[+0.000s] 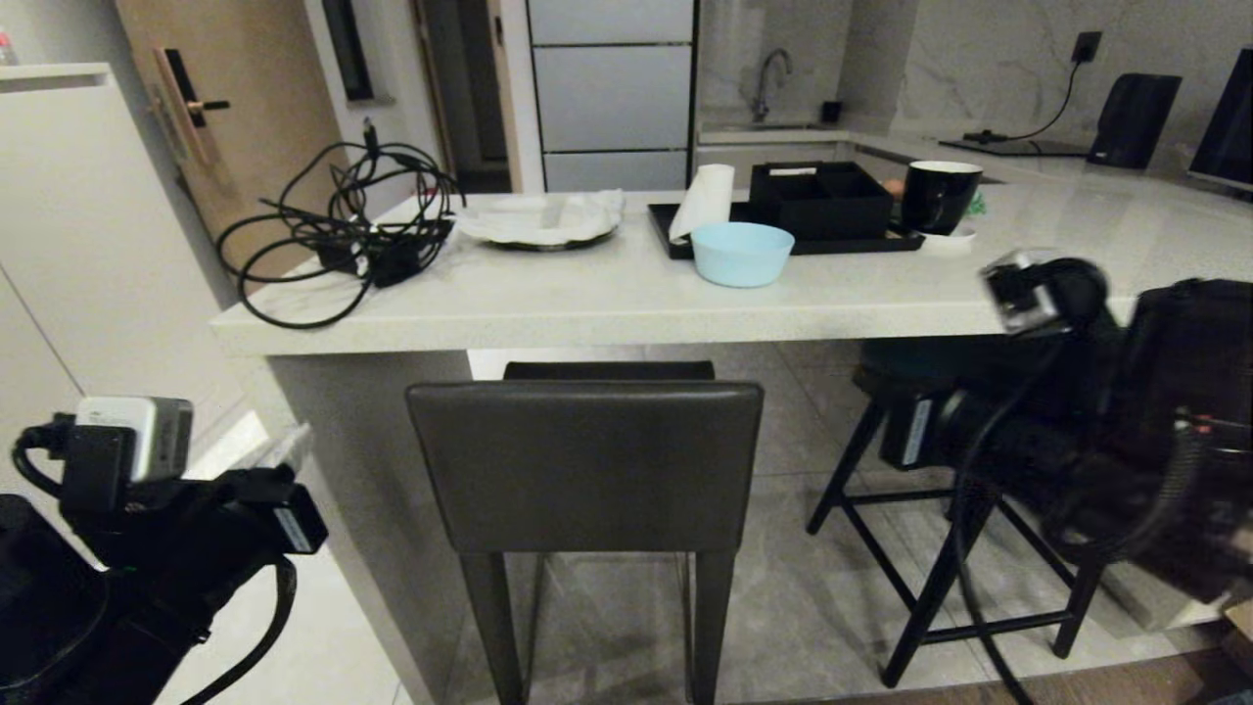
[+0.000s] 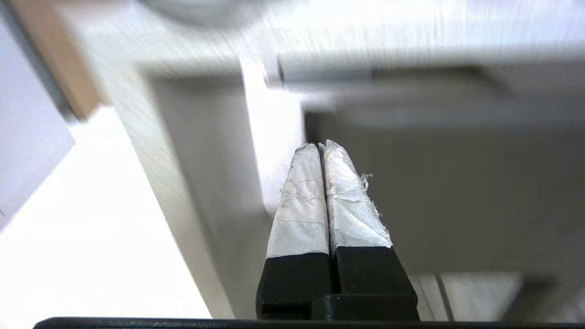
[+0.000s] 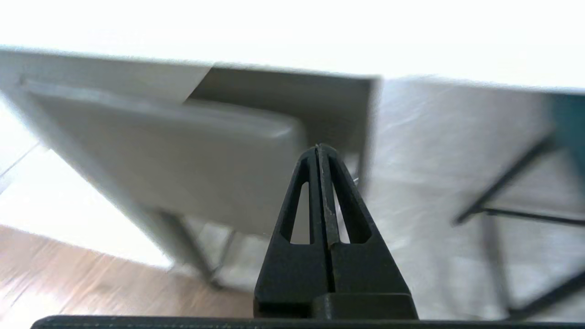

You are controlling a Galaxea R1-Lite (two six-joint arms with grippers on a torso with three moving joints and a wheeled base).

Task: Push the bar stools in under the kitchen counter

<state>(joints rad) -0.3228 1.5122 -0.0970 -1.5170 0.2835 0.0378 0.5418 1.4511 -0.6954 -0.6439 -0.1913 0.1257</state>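
Stone-look desk: my kitchen counter (image 1: 626,294) runs across the head view, an off-white slab on a pale grey side panel (image 1: 343,431).
Grey-brown stool: the square-backed bar stool (image 1: 585,465) stands at the desk's near edge, seat under the slab, backrest proud of it on my side.
Teal stool: the second stool (image 1: 940,548) sits further right, largely hidden by my right arm; its thin black legs show on the tiled floor (image 1: 783,607), and its seat appears to lie under the slab edge.
Left gripper: my left gripper (image 2: 322,148) is clenched, taped fingertips pressed together, empty, low on my left, apart from the grey-brown stool and pointing towards the side panel.
Right gripper: my right gripper (image 3: 320,148) is clenched on nothing, pointing at the grey-brown backrest's right side; contact cannot be confirmed.
Desk top: a tangle of cables (image 1: 338,230), a plate (image 1: 538,220), a blue bowl (image 1: 741,253), a black tray (image 1: 793,220) and a black mug (image 1: 938,194) are present.
Progress, judged: at or near the end. Both stools look tucked in; the grey-brown one needs no further push.
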